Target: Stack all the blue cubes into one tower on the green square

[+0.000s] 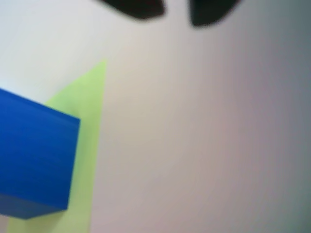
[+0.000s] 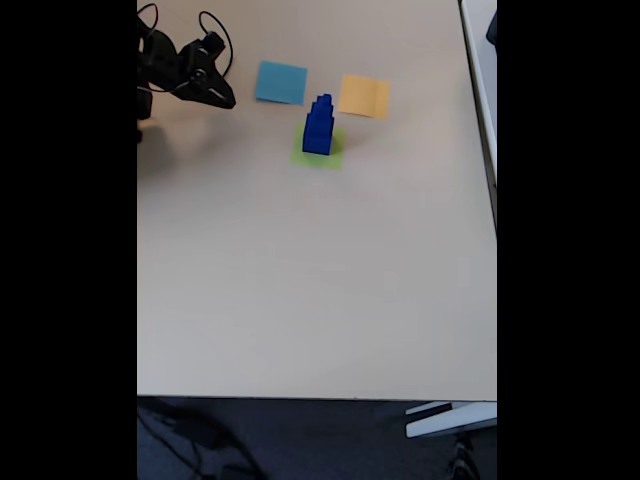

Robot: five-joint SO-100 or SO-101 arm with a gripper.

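In the fixed view the blue cubes (image 2: 318, 128) stand as one stepped tower, widest at the bottom, on the green square (image 2: 334, 159). My gripper (image 2: 226, 101) hangs well to the left of the tower, apart from it. In the wrist view a large blue cube (image 1: 34, 155) fills the lower left and rests on the green square (image 1: 88, 102). The two dark tips of my gripper (image 1: 176, 12) show at the top edge with a gap and nothing between them.
A flat light-blue square (image 2: 280, 82) lies left of the tower and a flat orange-yellow square (image 2: 363, 96) right of it. The beige table (image 2: 300, 280) ends at the right edge and at the front. The arm's cables (image 2: 212, 22) loop at the upper left.
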